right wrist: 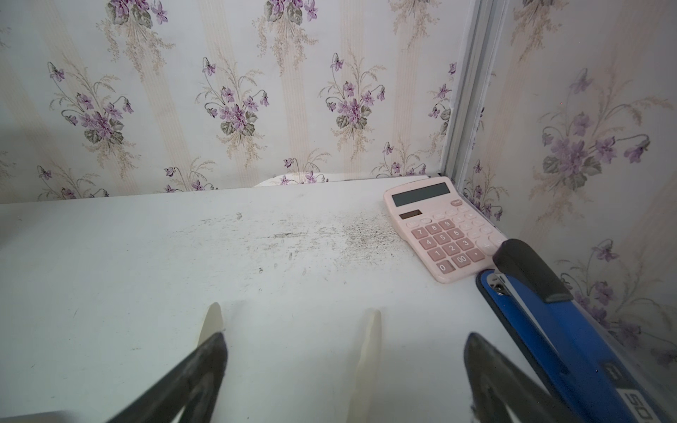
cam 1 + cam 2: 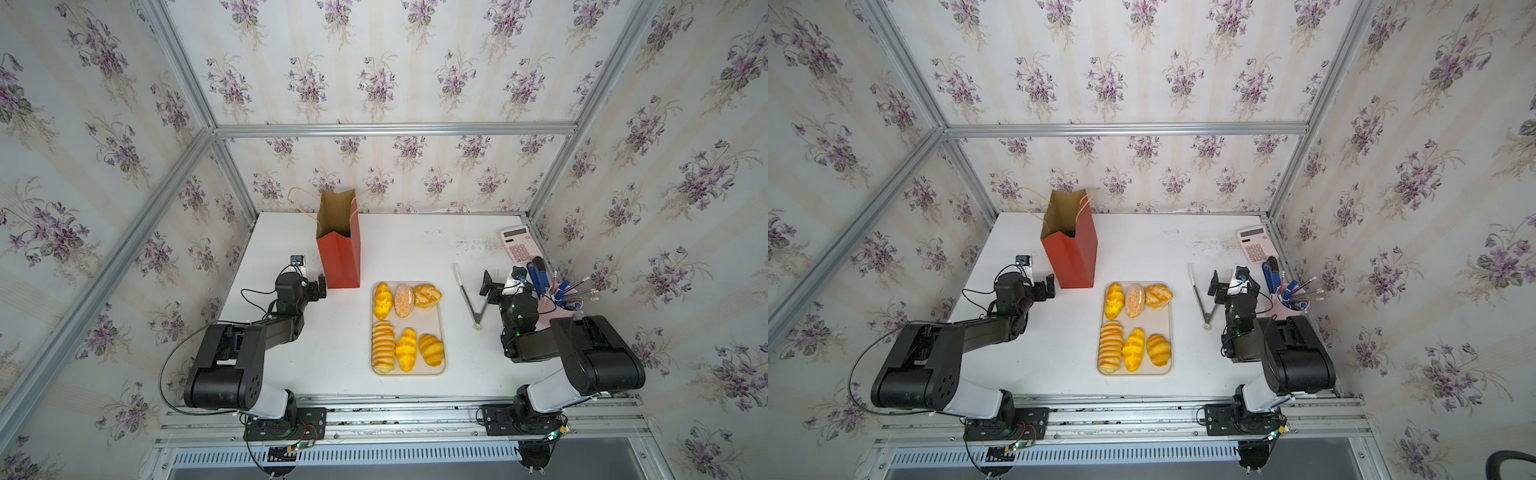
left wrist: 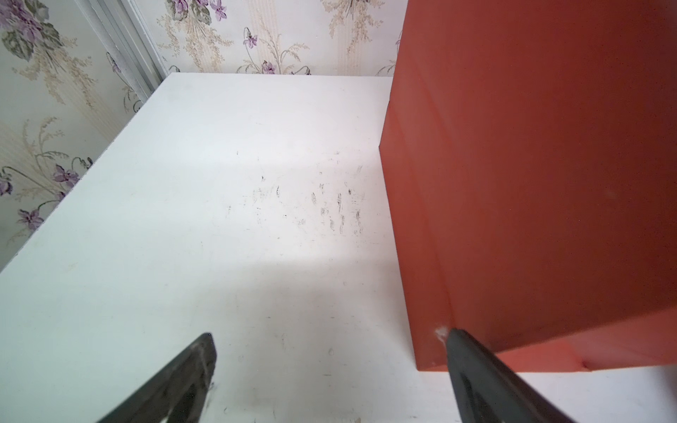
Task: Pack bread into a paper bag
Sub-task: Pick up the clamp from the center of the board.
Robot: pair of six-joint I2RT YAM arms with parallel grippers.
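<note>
The red paper bag (image 2: 338,262) (image 2: 1073,262) stands upright and open at the back left of the table, its brown inside showing. Several bread pieces lie on a beige tray (image 2: 438,320) (image 2: 1167,324) mid-table: yellow scored rolls (image 2: 383,300), a speckled bun (image 2: 404,300) and a knot roll (image 2: 427,296). My left gripper (image 2: 318,286) (image 3: 331,333) is open and empty beside the bag (image 3: 531,183); one finger (image 3: 472,362) is at its lower corner, and I cannot tell if it touches. My right gripper (image 2: 488,286) (image 1: 346,335) is open just above pale tongs (image 2: 469,299) (image 1: 370,340).
A pink calculator (image 2: 518,245) (image 1: 443,227), a blue stapler (image 2: 538,274) (image 1: 560,329) and a cup of pens (image 2: 561,299) crowd the right edge beside my right arm. Wallpapered walls with metal rails close in the back and both sides.
</note>
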